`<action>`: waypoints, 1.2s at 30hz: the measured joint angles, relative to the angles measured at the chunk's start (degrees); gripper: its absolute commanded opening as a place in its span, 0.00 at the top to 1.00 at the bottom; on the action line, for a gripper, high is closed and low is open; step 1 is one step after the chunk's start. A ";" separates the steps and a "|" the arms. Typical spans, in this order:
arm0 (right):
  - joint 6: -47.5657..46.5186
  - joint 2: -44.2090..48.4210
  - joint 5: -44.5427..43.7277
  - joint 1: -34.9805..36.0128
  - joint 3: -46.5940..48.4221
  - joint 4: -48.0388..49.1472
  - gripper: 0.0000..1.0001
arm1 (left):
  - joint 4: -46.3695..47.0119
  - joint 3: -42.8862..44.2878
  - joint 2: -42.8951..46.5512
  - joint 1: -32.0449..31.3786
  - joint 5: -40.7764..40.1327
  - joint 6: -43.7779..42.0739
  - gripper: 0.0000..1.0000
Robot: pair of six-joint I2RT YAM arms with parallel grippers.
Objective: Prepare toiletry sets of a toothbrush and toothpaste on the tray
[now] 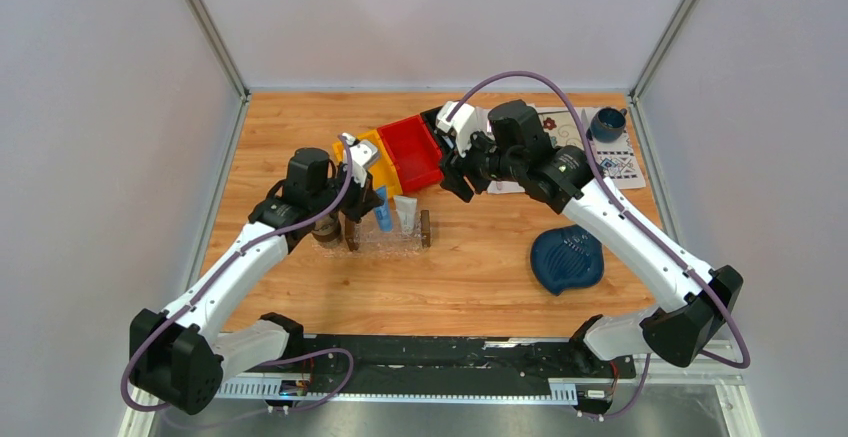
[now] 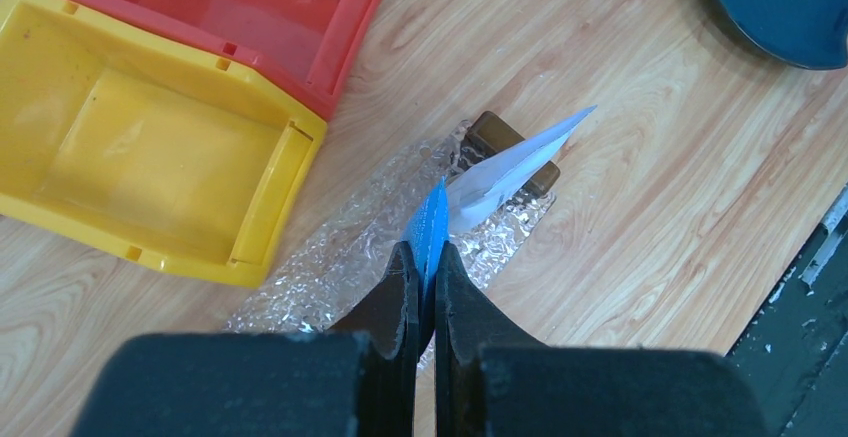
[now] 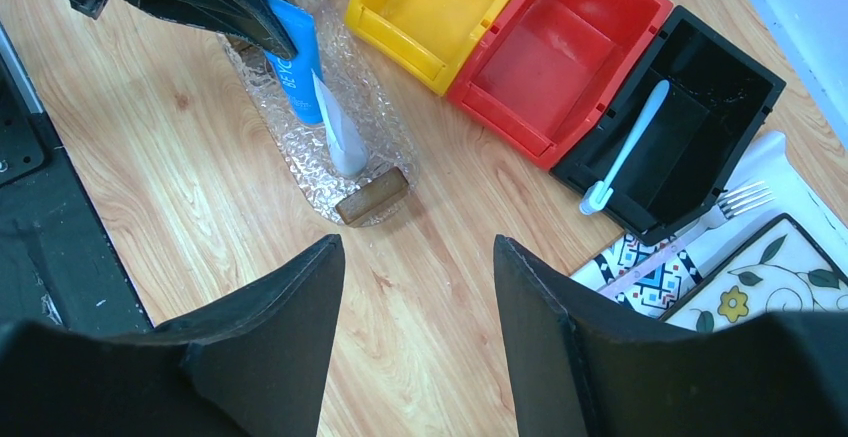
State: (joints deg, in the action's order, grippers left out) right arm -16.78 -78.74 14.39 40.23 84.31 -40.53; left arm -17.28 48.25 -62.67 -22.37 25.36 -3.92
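Note:
The clear textured tray (image 1: 392,244) lies on the wood with a brown block (image 1: 425,227) at each short end. The white-grey toothpaste tube (image 1: 405,214) stands upright in it. My left gripper (image 1: 366,200) is shut on the flat end of the bright blue toothpaste tube (image 2: 433,219), over the tray (image 2: 330,257) beside the white tube (image 2: 500,175). My right gripper (image 3: 418,245) is open and empty, above bare wood right of the tray (image 3: 320,167). The pale blue toothbrush (image 3: 627,149) lies in the black bin (image 3: 720,77). The blue tube (image 3: 296,67) and white tube (image 3: 340,135) also show in the right wrist view.
A yellow bin (image 1: 365,147) and a red bin (image 1: 412,152) stand just behind the tray. A dark blue leaf dish (image 1: 567,259) lies front right. A fork (image 3: 735,202), a floral plate (image 3: 775,277) and a blue cup (image 1: 607,124) are at the back right.

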 measured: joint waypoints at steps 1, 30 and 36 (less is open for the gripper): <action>0.00 0.00 0.00 -0.02 0.00 0.04 0.39 | 0.00 0.00 0.00 0.00 -0.02 -0.04 1.00; -0.02 0.00 0.00 -0.09 -0.02 0.11 0.39 | 2.99 -1.86 -0.68 -0.07 0.28 -0.50 1.00; -0.02 0.00 0.00 -0.09 -0.04 0.11 0.39 | 3.26 -2.49 -0.87 -0.07 0.37 -0.81 1.00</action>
State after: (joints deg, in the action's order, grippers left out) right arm -16.80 -78.74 14.39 40.14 84.27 -40.42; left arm -14.02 45.76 -63.55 -22.44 25.74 -4.73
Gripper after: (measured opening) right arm 0.612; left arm 0.046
